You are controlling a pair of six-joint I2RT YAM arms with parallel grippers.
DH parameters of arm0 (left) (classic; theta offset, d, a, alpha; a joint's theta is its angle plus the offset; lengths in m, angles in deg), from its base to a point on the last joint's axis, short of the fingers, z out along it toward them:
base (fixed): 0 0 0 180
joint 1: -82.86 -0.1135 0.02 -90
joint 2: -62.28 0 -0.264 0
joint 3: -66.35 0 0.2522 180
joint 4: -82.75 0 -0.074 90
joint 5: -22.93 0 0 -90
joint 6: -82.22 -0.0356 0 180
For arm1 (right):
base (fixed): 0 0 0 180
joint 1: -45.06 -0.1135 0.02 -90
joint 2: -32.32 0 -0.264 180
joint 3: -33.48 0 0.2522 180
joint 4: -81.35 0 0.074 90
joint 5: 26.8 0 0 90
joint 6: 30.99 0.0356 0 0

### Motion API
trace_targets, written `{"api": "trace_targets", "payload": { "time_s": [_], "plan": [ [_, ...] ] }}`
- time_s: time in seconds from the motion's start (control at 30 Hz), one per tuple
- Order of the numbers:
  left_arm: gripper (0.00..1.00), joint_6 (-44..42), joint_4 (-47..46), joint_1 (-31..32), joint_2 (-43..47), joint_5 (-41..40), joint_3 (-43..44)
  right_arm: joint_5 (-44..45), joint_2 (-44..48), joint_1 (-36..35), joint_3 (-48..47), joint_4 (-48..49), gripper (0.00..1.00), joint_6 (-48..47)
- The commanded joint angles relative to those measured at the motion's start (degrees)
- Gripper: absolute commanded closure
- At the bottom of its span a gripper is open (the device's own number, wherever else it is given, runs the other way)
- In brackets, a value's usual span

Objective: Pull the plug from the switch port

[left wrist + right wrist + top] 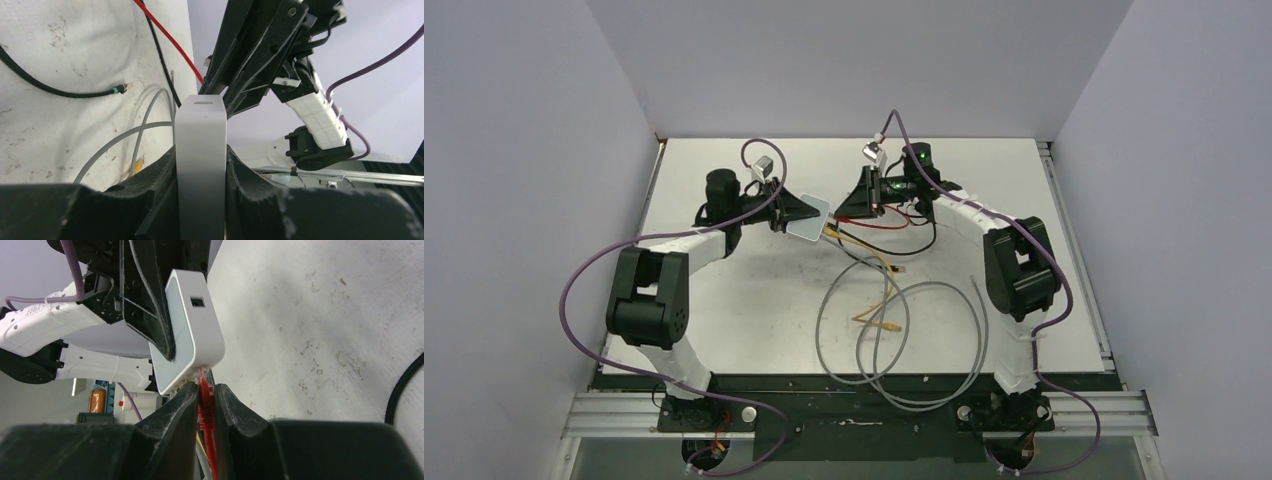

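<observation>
The light-grey switch [808,217] is held off the table at mid-back by my left gripper [789,212], which is shut on its flat faces. In the left wrist view the switch [201,150] stands edge-on between the black fingers [150,200]. My right gripper [856,203] faces it from the right and is shut on the red plug [205,397], whose tip sits at the socket edge of the switch [192,330]. The red cable [889,224] trails from the plug under the right arm. Whether the plug's tip is inside the port is hidden by the fingers.
Loose cables lie on the white table [724,300]: a grey loop [904,340], a black cable [904,250], and yellow plugs [886,325] in the middle. A yellow cable [849,240] also hangs from the switch. Grey walls enclose three sides.
</observation>
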Motion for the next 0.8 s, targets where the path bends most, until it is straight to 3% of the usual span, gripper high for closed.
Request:
{"api": "trace_targets", "payload": {
  "time_s": [0.0, 0.57, 0.77],
  "plan": [
    [1.0, 0.63, -5.68, -3.45, 4.97, -1.46, 1.08, -0.13, 2.55, 0.54, -0.95, -7.01, 0.95, -5.11],
    [1.0, 0.45, -5.59, -3.7, 5.1, -1.2, -0.2, 3.26, 3.7, 1.54, -4.61, -7.63, 0.95, -4.64],
    [1.0, 0.27, -5.5, -3.59, 5.2, -0.92, -0.99, 4.74, 5.83, 3.84, -4.29, -1.04, 0.95, 0.77]
  ]
}}
